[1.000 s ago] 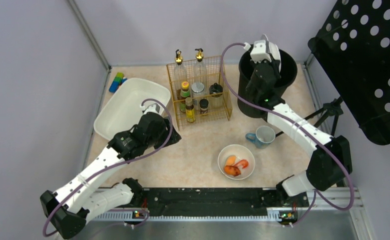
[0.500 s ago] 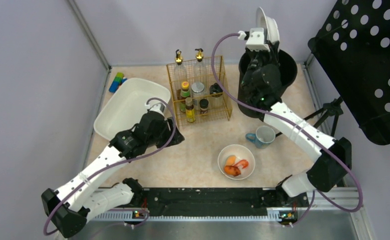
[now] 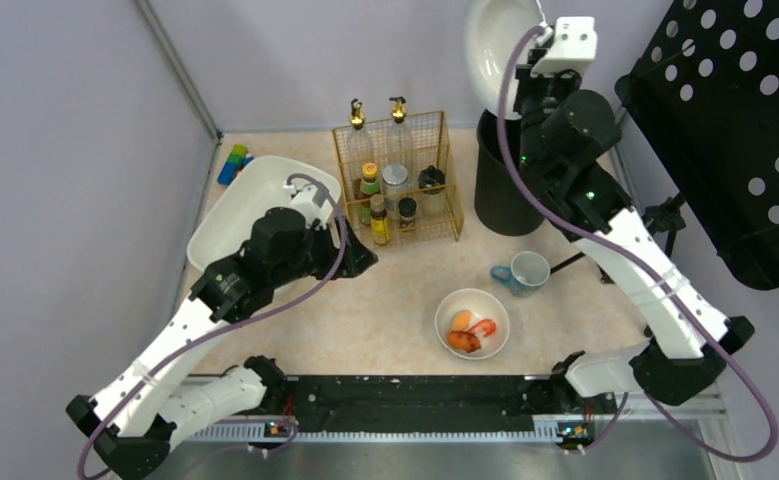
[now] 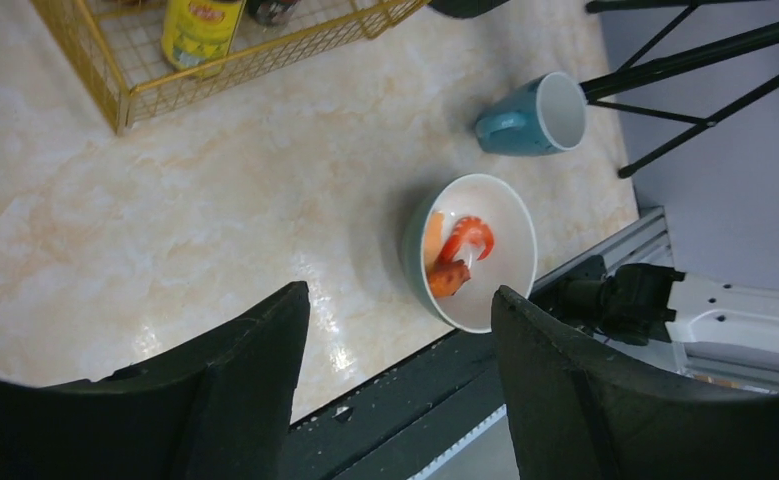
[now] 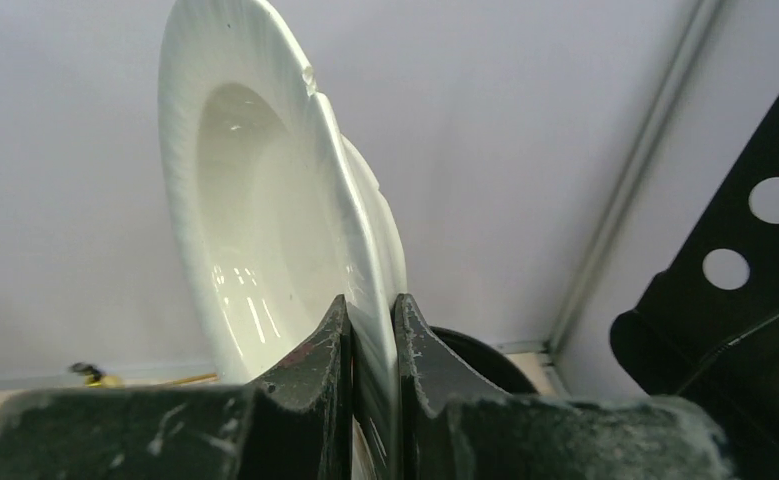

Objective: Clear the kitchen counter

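A white plate [image 5: 265, 230] is pinched by its rim in the right gripper [image 5: 373, 325], on edge above the far black bin [image 3: 500, 195], already empty and being lifted away; the left gripper [image 4: 397, 305] is spread wide.

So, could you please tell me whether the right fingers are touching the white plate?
Touching. The right wrist view shows both right fingers clamped on the white plate at its rim, with no gap on either side.

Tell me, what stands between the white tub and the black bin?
A gold wire rack holding bottles, standing on the kitchen counter; the top view shows it.
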